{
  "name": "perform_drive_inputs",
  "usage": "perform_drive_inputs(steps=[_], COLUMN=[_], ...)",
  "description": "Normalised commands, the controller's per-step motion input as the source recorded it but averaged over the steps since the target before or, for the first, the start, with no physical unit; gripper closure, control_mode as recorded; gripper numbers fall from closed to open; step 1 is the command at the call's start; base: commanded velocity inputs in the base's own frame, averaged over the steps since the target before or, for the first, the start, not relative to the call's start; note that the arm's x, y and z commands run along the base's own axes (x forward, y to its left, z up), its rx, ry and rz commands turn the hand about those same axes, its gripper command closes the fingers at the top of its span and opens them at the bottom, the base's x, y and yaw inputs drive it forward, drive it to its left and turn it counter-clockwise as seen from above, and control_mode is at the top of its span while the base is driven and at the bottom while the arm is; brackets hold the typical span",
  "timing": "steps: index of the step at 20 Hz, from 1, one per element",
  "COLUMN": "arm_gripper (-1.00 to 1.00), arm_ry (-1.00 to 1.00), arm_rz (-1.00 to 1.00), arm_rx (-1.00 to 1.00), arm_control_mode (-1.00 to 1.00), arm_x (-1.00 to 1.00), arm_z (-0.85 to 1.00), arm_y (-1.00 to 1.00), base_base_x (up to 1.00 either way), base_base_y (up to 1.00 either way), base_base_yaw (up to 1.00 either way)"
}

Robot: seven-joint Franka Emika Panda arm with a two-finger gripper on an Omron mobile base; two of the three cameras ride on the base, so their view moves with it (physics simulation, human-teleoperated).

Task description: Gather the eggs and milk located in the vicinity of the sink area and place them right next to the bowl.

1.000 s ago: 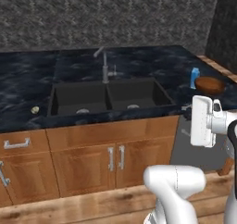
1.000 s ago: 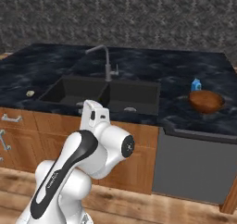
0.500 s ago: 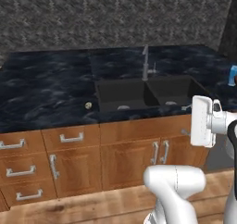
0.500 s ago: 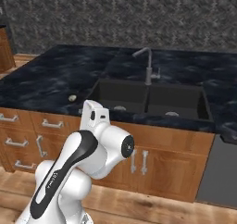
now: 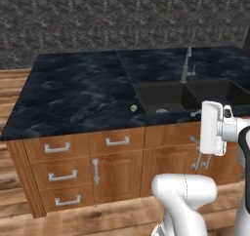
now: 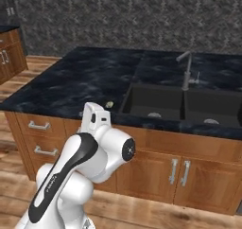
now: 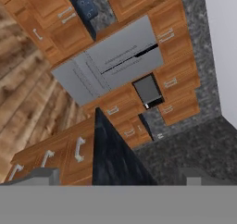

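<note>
A small pale egg (image 5: 133, 108) lies on the dark marbled counter (image 5: 78, 98), just left of the sink (image 5: 183, 97). From the right base view the egg (image 6: 109, 104) sits near the counter's front edge, beside the sink (image 6: 182, 102) with its thin grey faucet (image 6: 187, 70). The arm is folded up in front of the cabinets, its white hand (image 5: 213, 127) a little above counter height and apart from the egg. In the hand view my gripper (image 7: 121, 176) is open, with nothing between its fingers, and looks across the room. The milk and the bowl are out of view.
Wooden drawers (image 5: 61, 148) and cabinet doors (image 6: 179, 173) run under the counter. The counter ends at the left (image 5: 17, 115), with wooden floor (image 5: 10, 91) beyond. More cabinets (image 6: 7, 57) stand at the far left. The hand view shows distant cabinets and a grey appliance (image 7: 111, 63).
The base has driven left along the counter, so the whole scene slid right. The milk and bowl left the views and the egg came nearer the middle. The arm stayed folded.
</note>
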Motion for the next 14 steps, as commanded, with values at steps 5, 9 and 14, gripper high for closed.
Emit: perform_drive_inputs(steps=[5,9,14], arm_gripper=[-1.00,-1.00,-1.00], arm_ry=[0.00,0.00,0.00], arm_rz=[0.00,0.00,0.00], arm_rx=[0.00,0.00,0.00], arm_control_mode=[1.00,1.00,1.00], arm_x=[0.00,0.00,0.00], arm_z=[0.00,0.00,0.00], arm_y=[0.00,0.00,0.00], base_base_x=[0.49,0.62,0.66], base_base_y=[0.07,0.08,0.25], base_base_yaw=[0.00,0.00,0.02])
